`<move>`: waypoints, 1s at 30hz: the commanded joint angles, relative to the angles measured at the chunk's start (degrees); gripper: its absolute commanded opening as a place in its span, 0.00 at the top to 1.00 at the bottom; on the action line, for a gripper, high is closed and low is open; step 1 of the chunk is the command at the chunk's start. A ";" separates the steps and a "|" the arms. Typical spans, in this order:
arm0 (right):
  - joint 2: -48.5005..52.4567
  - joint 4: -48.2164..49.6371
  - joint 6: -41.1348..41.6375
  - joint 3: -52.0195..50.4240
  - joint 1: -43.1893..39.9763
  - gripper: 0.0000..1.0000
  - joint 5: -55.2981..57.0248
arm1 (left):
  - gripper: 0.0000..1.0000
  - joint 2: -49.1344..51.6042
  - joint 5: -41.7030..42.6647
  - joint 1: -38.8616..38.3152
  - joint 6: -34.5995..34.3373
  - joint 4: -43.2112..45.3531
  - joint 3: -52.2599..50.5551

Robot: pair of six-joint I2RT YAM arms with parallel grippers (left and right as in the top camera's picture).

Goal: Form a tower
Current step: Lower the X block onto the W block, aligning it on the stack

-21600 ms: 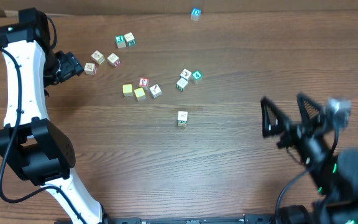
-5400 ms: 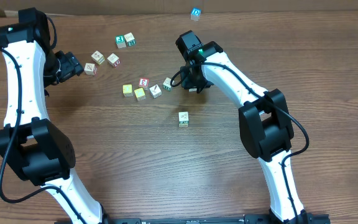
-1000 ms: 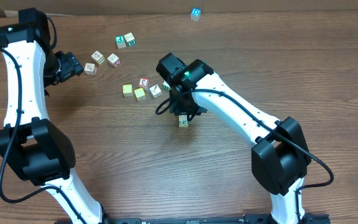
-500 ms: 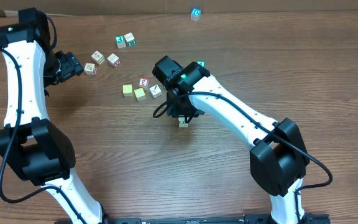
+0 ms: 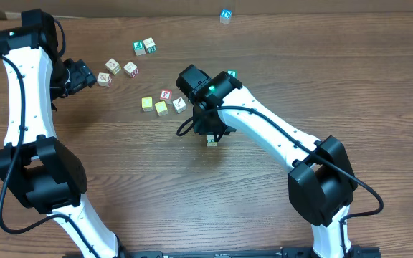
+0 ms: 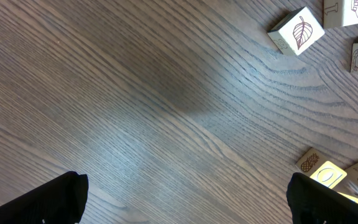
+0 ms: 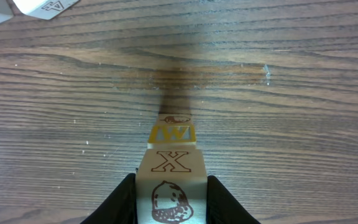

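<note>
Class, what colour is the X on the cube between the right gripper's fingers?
Brown, on the pale wooden cube; clearest in the right wrist view.

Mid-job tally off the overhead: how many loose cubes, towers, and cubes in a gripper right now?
Loose cubes in plain view: 10
Teal cube partly behind the right arm: 1
Tower: 1
X cube in the right gripper: 1
Total: 13
</note>
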 commanded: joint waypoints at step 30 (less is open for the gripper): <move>0.00 0.83 0.44 -1.46 0.20 0.69 -0.09 | 0.00 -0.87 0.11 -0.11 0.26 0.07 0.74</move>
